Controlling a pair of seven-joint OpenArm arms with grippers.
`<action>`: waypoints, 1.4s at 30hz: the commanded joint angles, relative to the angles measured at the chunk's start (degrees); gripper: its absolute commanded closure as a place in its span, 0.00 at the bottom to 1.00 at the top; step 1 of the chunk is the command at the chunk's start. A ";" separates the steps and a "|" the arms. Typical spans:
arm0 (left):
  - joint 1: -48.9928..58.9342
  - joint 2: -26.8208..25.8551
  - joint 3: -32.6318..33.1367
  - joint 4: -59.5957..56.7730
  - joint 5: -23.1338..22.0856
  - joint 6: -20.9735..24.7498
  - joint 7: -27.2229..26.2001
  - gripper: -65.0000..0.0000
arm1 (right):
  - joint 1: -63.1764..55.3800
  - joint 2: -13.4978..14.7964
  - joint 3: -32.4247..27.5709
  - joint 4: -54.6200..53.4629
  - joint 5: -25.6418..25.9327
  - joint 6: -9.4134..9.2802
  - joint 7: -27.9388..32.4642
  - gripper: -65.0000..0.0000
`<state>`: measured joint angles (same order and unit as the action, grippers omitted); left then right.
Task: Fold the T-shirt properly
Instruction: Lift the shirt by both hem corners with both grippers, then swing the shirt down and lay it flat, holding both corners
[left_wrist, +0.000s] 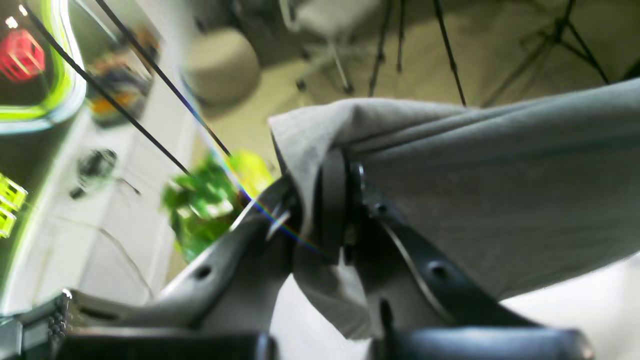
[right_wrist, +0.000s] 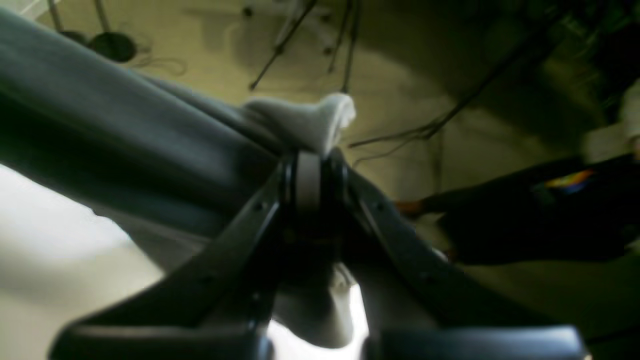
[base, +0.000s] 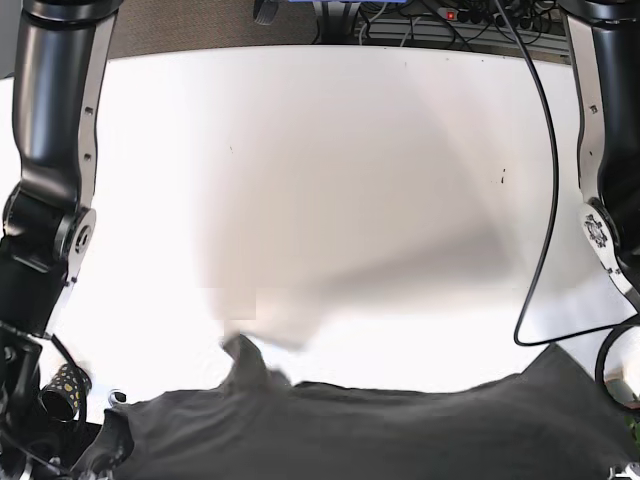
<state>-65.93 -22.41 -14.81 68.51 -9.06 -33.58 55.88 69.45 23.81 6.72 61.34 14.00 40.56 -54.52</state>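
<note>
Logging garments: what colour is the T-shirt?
Dark grey T-shirt, plain with no print visible; clearest in the base view.

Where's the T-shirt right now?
The T-shirt hangs stretched along the base view's bottom edge, off the white table, pinched between the left gripper and right gripper.

White table (base: 330, 150) lying bare; black cable (base: 545, 200) hanging across it; green plant (left_wrist: 205, 205) sitting blurred on the floor.
</note>
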 joint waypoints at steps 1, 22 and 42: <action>-1.89 -0.75 0.08 0.72 0.75 0.48 -0.98 1.00 | 1.89 0.93 0.36 2.88 -0.42 -0.56 -1.43 1.00; 32.39 -0.75 -7.21 16.63 0.31 -0.04 -1.33 1.00 | -40.75 -2.85 14.60 27.93 5.74 -0.56 -5.04 1.00; 61.23 -0.40 -16.18 24.98 0.31 -6.42 -1.15 1.00 | -67.30 -4.87 25.94 34.53 27.45 -0.56 -12.07 1.00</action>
<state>-4.40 -21.34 -30.17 92.38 -9.69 -40.58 55.29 1.93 17.67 31.57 94.76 40.60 40.14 -66.96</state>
